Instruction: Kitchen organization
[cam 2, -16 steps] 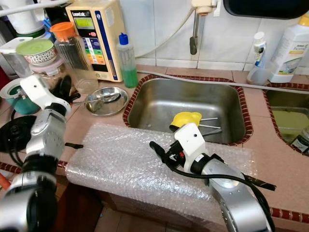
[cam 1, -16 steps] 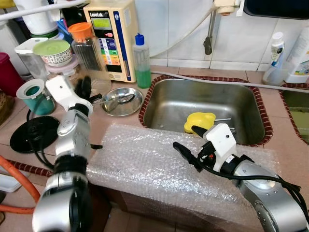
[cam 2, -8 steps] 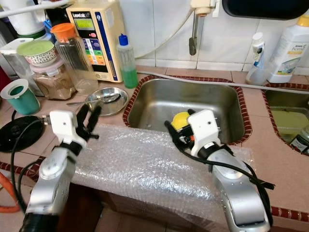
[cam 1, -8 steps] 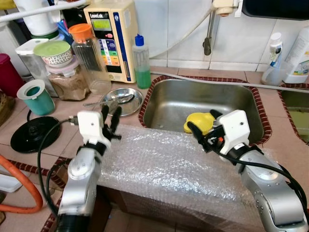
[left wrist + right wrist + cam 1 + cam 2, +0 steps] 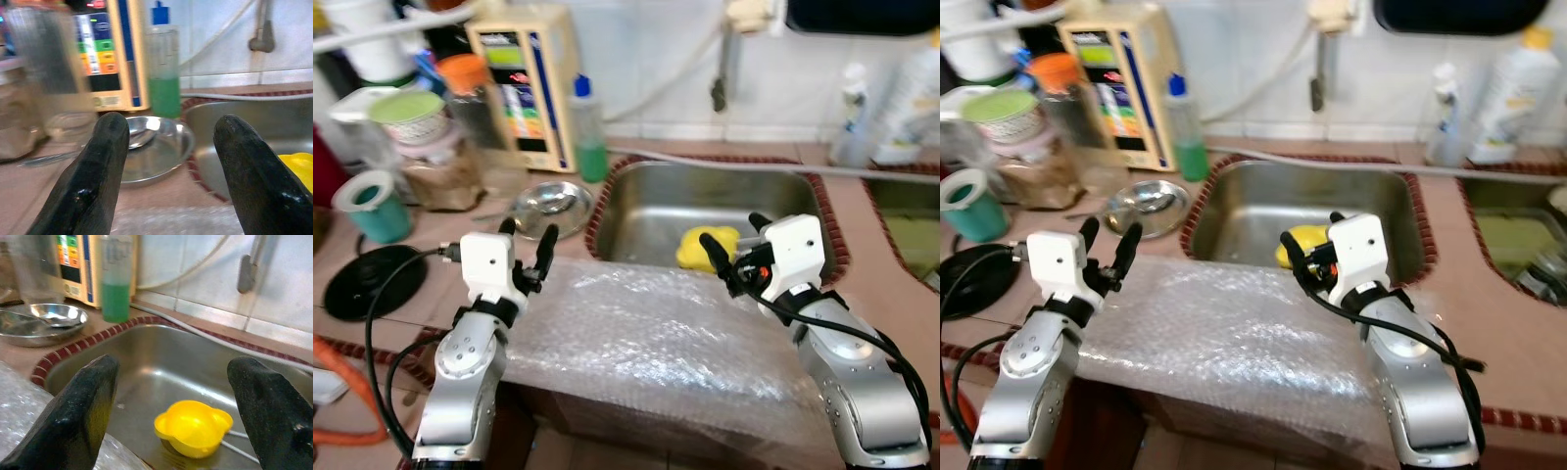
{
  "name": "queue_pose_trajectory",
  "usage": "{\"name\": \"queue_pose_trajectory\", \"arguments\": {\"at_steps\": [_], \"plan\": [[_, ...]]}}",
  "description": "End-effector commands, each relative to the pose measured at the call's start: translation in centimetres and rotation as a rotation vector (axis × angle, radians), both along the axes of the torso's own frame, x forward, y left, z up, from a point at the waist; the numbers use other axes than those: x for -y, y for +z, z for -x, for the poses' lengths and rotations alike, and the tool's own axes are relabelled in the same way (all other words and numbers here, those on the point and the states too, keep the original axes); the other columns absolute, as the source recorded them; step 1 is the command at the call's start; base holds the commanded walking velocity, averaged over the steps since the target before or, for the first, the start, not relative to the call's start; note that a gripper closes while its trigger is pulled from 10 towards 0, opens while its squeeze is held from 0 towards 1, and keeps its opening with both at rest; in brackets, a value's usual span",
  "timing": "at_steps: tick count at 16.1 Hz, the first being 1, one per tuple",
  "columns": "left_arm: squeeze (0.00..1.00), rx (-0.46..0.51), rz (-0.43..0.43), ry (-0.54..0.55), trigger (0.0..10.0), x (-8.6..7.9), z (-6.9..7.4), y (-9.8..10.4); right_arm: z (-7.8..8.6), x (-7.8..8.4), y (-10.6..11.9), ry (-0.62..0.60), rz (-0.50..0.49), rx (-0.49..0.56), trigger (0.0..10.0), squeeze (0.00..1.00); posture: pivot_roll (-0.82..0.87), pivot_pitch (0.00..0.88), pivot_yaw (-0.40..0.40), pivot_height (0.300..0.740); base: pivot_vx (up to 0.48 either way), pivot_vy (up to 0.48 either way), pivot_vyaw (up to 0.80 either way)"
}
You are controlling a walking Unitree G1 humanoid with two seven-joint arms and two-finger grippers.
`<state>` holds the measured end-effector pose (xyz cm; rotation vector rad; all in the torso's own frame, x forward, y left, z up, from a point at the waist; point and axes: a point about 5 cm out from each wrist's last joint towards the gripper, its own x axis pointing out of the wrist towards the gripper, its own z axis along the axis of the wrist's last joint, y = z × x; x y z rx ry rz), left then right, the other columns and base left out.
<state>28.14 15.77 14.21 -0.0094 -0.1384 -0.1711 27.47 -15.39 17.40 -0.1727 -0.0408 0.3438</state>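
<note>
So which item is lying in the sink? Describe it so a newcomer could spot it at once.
Find the steel sink set into the tiled counter, beyond the bubble wrap. On its floor lies a small yellow plastic cup with a wavy rim. It is the only brightly coloured thing in the basin; the right gripper hovers open just before it.

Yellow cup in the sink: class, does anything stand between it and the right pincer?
Nothing visible does. The right pincer is open above the sink's near rim, and the yellow cup lies in the sink straight ahead between its fingers, with open space between.
</note>
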Motion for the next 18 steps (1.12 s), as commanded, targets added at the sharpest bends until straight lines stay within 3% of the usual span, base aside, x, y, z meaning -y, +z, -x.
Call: {"name": "queue_pose_trajectory", "arguments": {"at_steps": [1,7,8,9,10,18], "plan": [[1.0,0.014,-0.012,0.0,10.0,0.1,-0.1,0.6,-0.3,0.1,0.1,-0.01,0.002,0.006,10.0,0.0,-0.04,0.0,0.116,0.74,0.0,0.0,-0.77],[1.0,-0.037,-0.008,0.032,10.0,0.0,-0.2,0.4,-0.4,0.4,0.0,-0.02,0.004,0.008,10.0,0.0,-0.04,0.0,0.116,0.74,0.0,0.0,-0.18],[0.93,-0.046,-0.008,0.019,10.0,0.2,-0.2,0.4,-0.4,0.4,0.1,-0.019,0.005,0.012,10.0,0.0,-0.04,0.0,0.116,0.74,0.0,0.0,0.0],[0.93,-0.048,-0.007,0.017,10.0,0.2,-0.2,0.4,-0.5,0.4,0.1,-0.019,0.005,0.013,10.0,0.0,-0.04,0.0,0.116,0.74,0.0,0.0,0.0],[0.0,-0.051,-0.003,0.015,10.0,0.3,-0.3,0.4,-0.5,0.4,0.1,-0.019,0.005,0.014,10.0,0.0,-0.04,0.0,0.116,0.74,0.0,0.0,0.0],[0.0,-0.042,0.013,-0.058,10.0,1.1,-0.3,0.9,-0.7,0.5,0.3,-0.022,0.007,0.024,10.0,0.0,-0.04,0.0,0.112,0.74,0.0,0.0,0.0]]}}
